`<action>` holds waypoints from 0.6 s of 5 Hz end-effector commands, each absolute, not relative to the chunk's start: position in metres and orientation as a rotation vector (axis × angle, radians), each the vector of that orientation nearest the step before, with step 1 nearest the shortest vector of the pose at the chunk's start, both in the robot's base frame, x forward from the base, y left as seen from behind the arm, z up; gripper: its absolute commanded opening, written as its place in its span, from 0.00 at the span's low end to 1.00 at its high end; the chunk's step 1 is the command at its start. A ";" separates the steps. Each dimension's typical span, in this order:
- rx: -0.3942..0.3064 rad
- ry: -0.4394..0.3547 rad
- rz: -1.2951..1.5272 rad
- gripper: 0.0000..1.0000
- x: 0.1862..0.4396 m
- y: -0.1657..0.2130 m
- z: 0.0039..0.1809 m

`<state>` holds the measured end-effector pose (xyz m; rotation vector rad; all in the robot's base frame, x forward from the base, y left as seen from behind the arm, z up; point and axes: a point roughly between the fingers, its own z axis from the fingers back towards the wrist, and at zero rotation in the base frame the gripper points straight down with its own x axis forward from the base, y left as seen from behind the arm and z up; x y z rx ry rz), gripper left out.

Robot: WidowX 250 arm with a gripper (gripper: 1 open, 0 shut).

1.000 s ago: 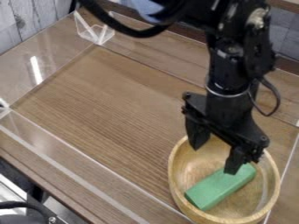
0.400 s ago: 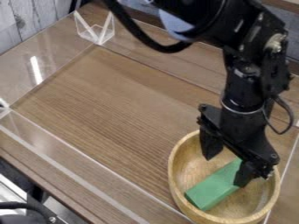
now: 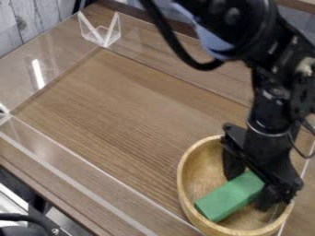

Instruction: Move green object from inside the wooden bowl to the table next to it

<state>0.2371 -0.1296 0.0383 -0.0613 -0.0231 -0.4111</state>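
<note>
The black robot gripper [image 3: 261,177] is hovering over the right part of the round wooden bowl [image 3: 192,189], its jaws standing wide apart and its fingers reaching down inside the rim, one on either side of the green block's upper end. The flat, rectangular green block [image 3: 230,196] is lying inside the bowl, slanting across its floor, while the bowl is sitting on the brown wood-grain tabletop [image 3: 123,101] near its edge.
</note>
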 end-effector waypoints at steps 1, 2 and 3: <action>-0.075 -0.071 -0.381 0.00 0.249 -0.131 0.054; -0.073 -0.081 -0.343 0.00 0.251 -0.128 0.068; -0.071 -0.111 -0.332 0.00 0.250 -0.125 0.082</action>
